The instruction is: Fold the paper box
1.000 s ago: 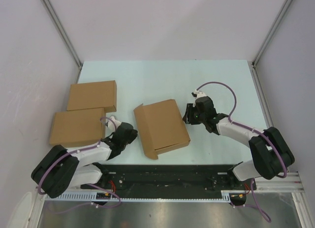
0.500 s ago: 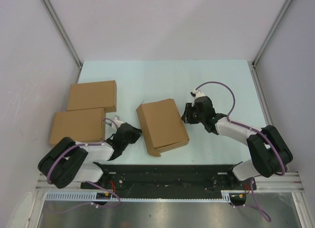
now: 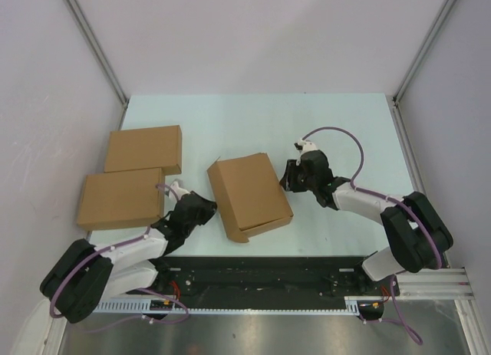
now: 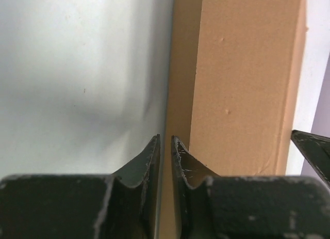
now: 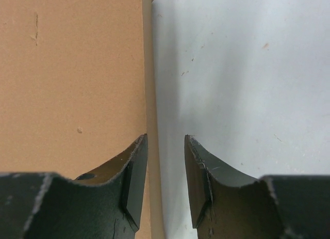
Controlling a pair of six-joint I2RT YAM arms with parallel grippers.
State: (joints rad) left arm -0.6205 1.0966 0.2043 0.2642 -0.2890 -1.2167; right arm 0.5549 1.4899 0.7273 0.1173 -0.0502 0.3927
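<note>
Lying near the middle of the worktop (image 3: 345, 125), the paper box (image 3: 249, 195) sits turned at a slant, its lid face up and a flap edge showing along its near side. The left gripper (image 3: 207, 208) meets its left side. In the left wrist view this gripper (image 4: 165, 142) is narrowed to a thin slit, and the shaded side wall of the box (image 4: 242, 84) runs down into that slit. The right gripper (image 3: 288, 179) is at the box's right side. Seen from the right wrist, it (image 5: 166, 146) is held partly apart, one finger over the box top (image 5: 72, 68) and the other over bare worktop. Two flat cardboard boxes (image 3: 143, 149) (image 3: 120, 198) lie well off to the left.
</note>
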